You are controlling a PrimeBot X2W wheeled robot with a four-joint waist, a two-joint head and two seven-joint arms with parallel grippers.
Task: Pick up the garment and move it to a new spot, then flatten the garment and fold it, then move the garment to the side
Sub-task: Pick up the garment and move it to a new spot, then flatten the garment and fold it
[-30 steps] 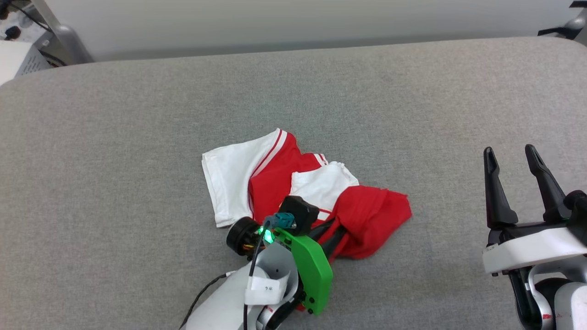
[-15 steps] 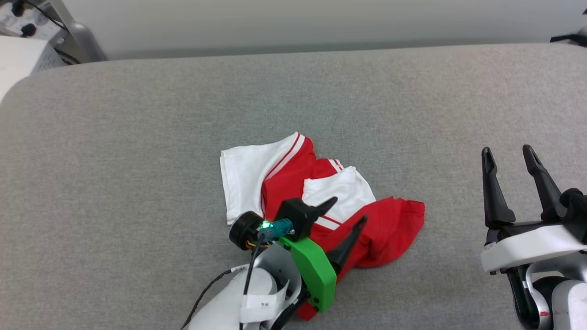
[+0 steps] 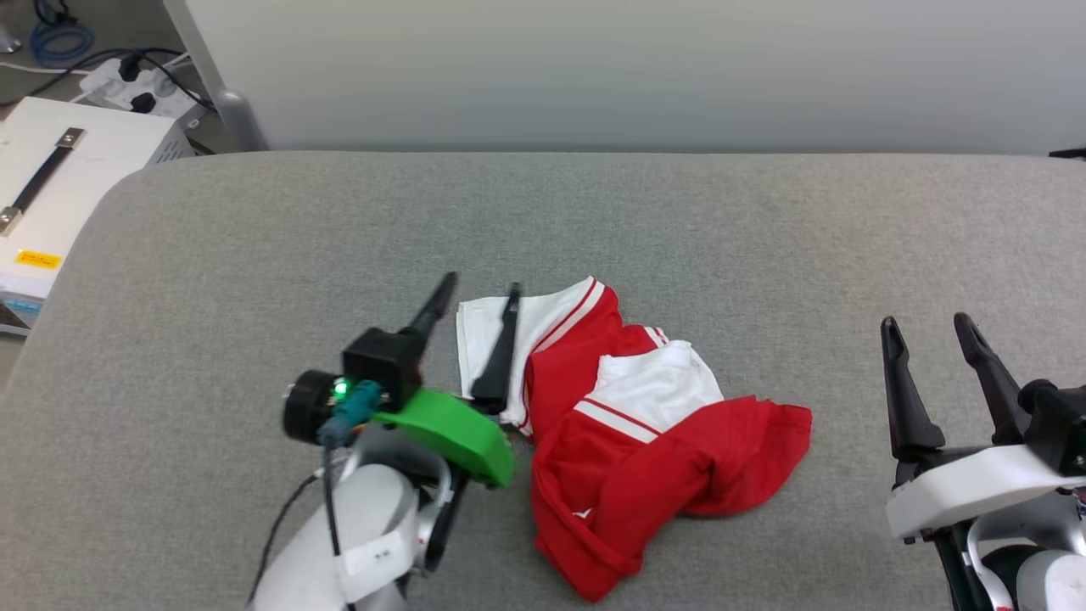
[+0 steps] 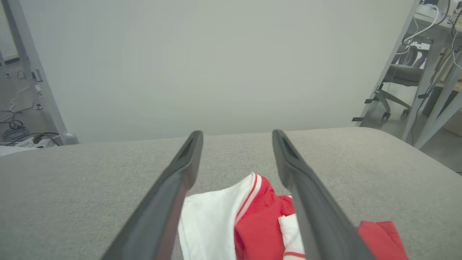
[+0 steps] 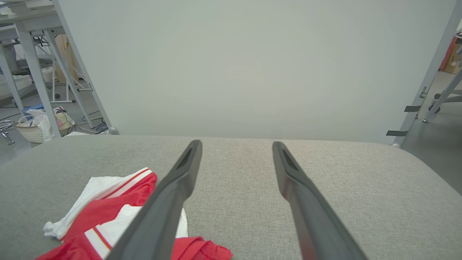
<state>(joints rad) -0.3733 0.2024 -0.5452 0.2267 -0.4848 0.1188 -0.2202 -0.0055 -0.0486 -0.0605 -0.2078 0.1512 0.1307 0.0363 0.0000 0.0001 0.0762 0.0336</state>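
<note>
Grey padded tabletop (image 3: 679, 221) beneath, pale wall behind. Finds the left gripper (image 3: 479, 293) spread wide and empty, one finger crossing the white sleeve's edge, the other off to its left over bare padding; cannot tell whether either touches. Differs from a second ago, when clamped down in the red folds, and from half a second ago, when parted just above them; allows for the head camera having tilted meanwhile. Reads as a let-go: first carry probably over, flattening next. Leaves the garment (image 3: 645, 441) crumpled mid-table, sleeves uppermost, red body bunched toward the near edge. Shows the right gripper (image 3: 925, 327) likewise parted, holding nothing, well apart at the right. Further out, notes a white case (image 3: 51, 187) with a strap handle, closed, contents hidden; on the floor, a woven basket (image 5: 34, 131) holding pale bags.
</note>
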